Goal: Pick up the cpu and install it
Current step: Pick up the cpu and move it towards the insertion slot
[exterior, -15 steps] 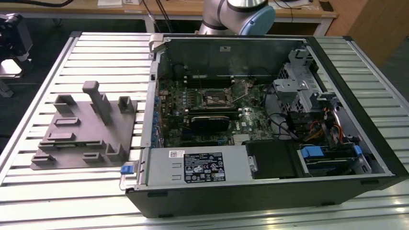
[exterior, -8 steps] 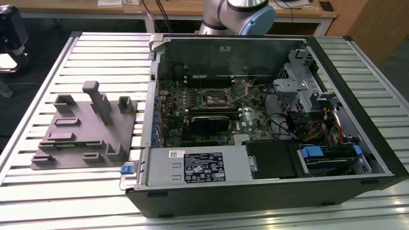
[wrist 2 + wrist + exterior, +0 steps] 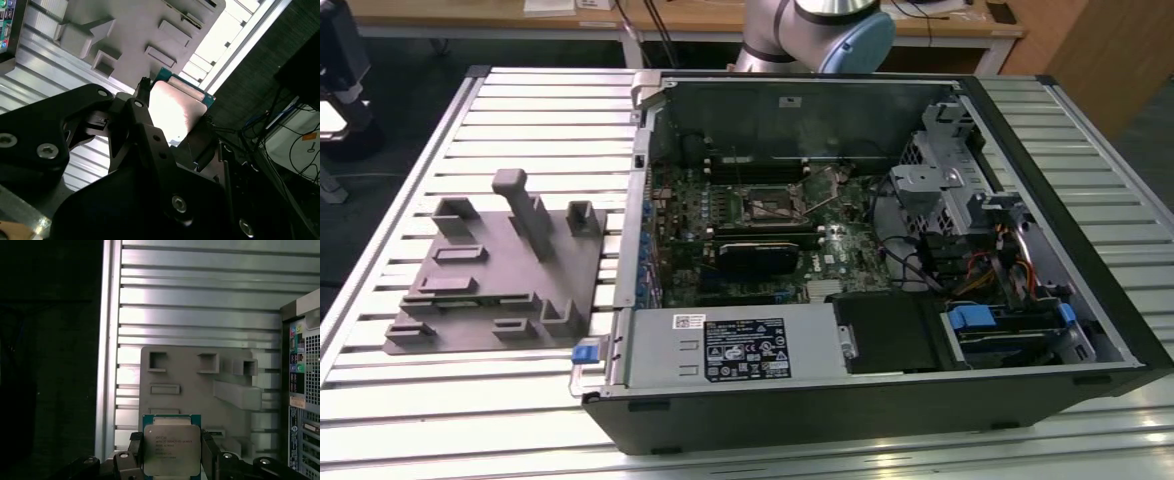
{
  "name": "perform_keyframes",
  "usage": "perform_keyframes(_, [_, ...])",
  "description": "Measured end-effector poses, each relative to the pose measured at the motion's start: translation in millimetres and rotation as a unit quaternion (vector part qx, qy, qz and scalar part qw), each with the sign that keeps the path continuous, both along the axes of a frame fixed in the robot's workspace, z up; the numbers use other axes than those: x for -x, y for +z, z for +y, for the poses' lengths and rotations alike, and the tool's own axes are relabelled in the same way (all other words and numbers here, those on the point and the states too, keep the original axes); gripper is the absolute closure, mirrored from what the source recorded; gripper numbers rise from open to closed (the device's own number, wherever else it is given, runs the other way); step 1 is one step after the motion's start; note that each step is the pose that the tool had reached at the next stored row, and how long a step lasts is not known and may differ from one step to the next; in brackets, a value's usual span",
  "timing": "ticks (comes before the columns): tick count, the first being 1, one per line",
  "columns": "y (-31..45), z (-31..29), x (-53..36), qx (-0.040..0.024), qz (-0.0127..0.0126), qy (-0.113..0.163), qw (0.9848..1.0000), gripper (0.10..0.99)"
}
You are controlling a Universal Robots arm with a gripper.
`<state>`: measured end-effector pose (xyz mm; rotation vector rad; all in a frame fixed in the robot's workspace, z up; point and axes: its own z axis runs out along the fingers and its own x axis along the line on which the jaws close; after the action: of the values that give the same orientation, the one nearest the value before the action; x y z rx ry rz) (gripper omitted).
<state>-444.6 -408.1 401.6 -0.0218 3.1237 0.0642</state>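
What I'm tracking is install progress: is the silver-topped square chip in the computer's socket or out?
Out. The silver-topped square cpu chip sits clamped in the black hand, the grey plastic fixture behind it.

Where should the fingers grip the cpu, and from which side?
By two opposite thin edges of the cpu, one of the fingers on each side, faces untouched. It is a flat square plate, so only its edges give parallel surfaces. The gripper holds it so in the first wrist view.

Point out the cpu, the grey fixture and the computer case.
cpu [image 3: 171,450]: first wrist view, metal top.
grey fixture [image 3: 500,272]: exterior view, flat base.
computer case [image 3: 854,410]: exterior view, black outer wall.
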Motion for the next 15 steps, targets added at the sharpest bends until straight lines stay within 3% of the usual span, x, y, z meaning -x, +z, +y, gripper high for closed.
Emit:
perform_keyframes(5, [7.1,0.0,0.0,-0.0001,0.0,0.0,1.0,0.541])
perform_keyframes(15, [7.6,0.0,-4.6,0.0,0.0,0.0,1.0,0.541])
